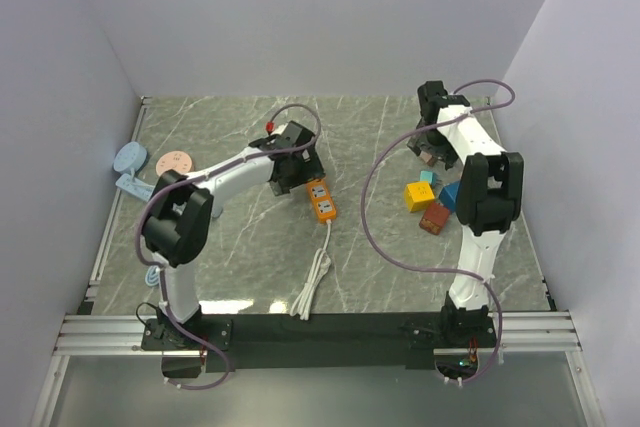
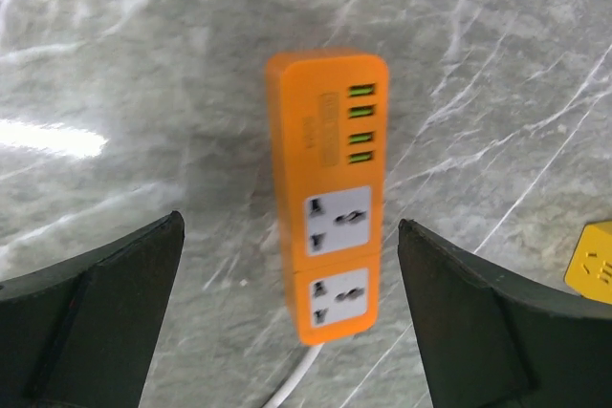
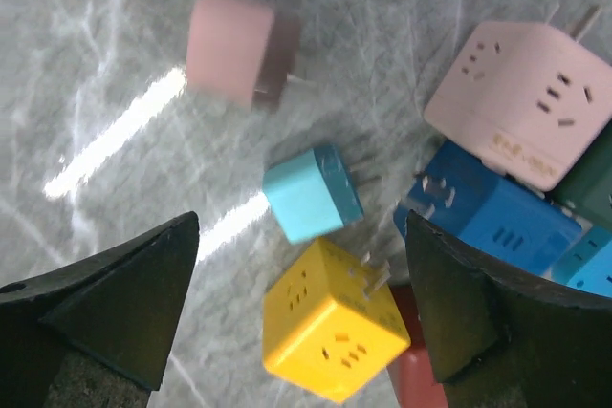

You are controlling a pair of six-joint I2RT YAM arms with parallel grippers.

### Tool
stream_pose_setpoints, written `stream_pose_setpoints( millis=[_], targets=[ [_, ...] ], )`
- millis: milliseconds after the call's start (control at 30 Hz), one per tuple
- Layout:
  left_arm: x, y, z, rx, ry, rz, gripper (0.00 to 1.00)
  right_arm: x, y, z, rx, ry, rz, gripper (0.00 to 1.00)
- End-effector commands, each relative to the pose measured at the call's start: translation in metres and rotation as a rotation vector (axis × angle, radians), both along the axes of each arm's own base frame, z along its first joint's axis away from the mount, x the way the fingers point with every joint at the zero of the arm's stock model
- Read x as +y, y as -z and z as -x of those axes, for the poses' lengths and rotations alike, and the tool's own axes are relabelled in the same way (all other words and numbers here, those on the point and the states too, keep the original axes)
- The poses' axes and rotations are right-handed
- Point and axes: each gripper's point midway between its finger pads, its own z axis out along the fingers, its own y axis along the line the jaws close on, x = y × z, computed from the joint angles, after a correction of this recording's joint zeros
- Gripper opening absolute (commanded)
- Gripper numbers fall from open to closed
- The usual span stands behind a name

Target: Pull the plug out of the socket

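An orange power strip (image 1: 321,199) lies mid-table with its white cord (image 1: 315,282) running toward the near edge. In the left wrist view the strip (image 2: 330,207) shows two white sockets and several green USB ports, with nothing plugged in. My left gripper (image 2: 289,228) is open above the strip, fingers either side and apart from it; it also shows in the top view (image 1: 299,177). My right gripper (image 3: 301,226) is open and empty over loose adaptors: a pink plug (image 3: 239,50), a teal plug (image 3: 311,193) and a yellow cube socket (image 3: 330,332).
A pink cube socket (image 3: 521,102), a blue cube (image 3: 497,212) and a red block (image 3: 411,375) crowd the right side. In the top view the yellow cube (image 1: 419,196) and the red block (image 1: 435,217) sit near the right arm. A blue object (image 1: 130,159) and a pink disc (image 1: 173,162) lie at the left wall.
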Motion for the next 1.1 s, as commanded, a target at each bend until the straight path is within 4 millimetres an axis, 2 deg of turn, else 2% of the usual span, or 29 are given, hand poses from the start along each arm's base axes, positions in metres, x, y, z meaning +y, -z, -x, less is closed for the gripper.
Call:
stream_pose_setpoints(
  millis=[0, 33, 167, 233, 300, 400, 500, 567, 667, 700, 767, 800, 833, 867, 900, 967, 1000, 1067],
  targets=[
    [-0.012, -0.007, -0.005, -0.014, 0.002, -0.054, 0.99, 0.003, -0.049, 0.005, -0.114, -0.003, -0.035, 0.95],
    [-0.022, -0.012, -0.005, -0.025, 0.011, -0.049, 0.99, 0.006, -0.053, 0.005, -0.135, -0.006, -0.046, 0.95],
    [-0.042, -0.002, 0.001, -0.009, 0.051, -0.071, 1.0, 0.018, -0.074, 0.021, -0.195, -0.044, -0.099, 0.96],
    [-0.045, 0.013, 0.008, 0.028, 0.066, -0.1, 0.99, 0.029, -0.077, 0.026, -0.204, -0.073, -0.129, 0.96],
    [-0.038, 0.029, 0.017, 0.074, 0.061, -0.14, 0.99, 0.037, -0.081, 0.034, -0.214, -0.094, -0.161, 0.97],
    [-0.028, 0.041, 0.024, 0.096, 0.039, -0.17, 0.99, 0.045, -0.084, 0.042, -0.232, -0.117, -0.191, 0.97],
    [-0.026, 0.05, 0.026, 0.106, 0.045, -0.184, 1.0, 0.048, -0.082, 0.05, -0.233, -0.129, -0.201, 0.98],
    [-0.027, 0.057, 0.027, 0.122, 0.054, -0.194, 0.96, 0.052, -0.082, 0.054, -0.237, -0.139, -0.214, 0.98],
    [-0.027, 0.059, 0.026, 0.12, 0.061, -0.196, 0.81, 0.055, -0.083, 0.059, -0.245, -0.148, -0.224, 0.97],
    [-0.024, 0.06, 0.027, 0.115, 0.063, -0.208, 0.65, 0.055, -0.083, 0.06, -0.248, -0.147, -0.227, 0.97],
    [-0.018, 0.051, 0.024, 0.089, 0.051, -0.203, 0.41, 0.057, -0.086, 0.065, -0.258, -0.154, -0.237, 0.96],
    [-0.005, 0.052, 0.022, 0.093, 0.025, -0.215, 0.09, 0.057, -0.087, 0.066, -0.262, -0.158, -0.241, 0.96],
    [0.003, 0.049, 0.019, 0.089, 0.009, -0.215, 0.01, 0.058, -0.088, 0.069, -0.265, -0.161, -0.247, 0.95],
    [0.011, 0.04, 0.015, 0.076, 0.003, -0.21, 0.01, 0.06, -0.089, 0.07, -0.269, -0.165, -0.255, 0.95],
    [0.031, 0.037, 0.006, 0.076, -0.041, -0.217, 0.01, 0.062, -0.09, 0.073, -0.275, -0.174, -0.261, 0.95],
    [0.057, 0.021, -0.005, 0.053, -0.072, -0.225, 0.01, 0.068, -0.09, 0.075, -0.277, -0.189, -0.274, 0.95],
    [0.083, 0.014, -0.018, 0.048, -0.127, -0.227, 0.01, 0.071, -0.09, 0.076, -0.277, -0.199, -0.276, 0.95],
    [0.114, -0.003, -0.03, 0.021, -0.162, -0.246, 0.01, 0.076, -0.088, 0.079, -0.275, -0.216, -0.283, 0.94]
  ],
)
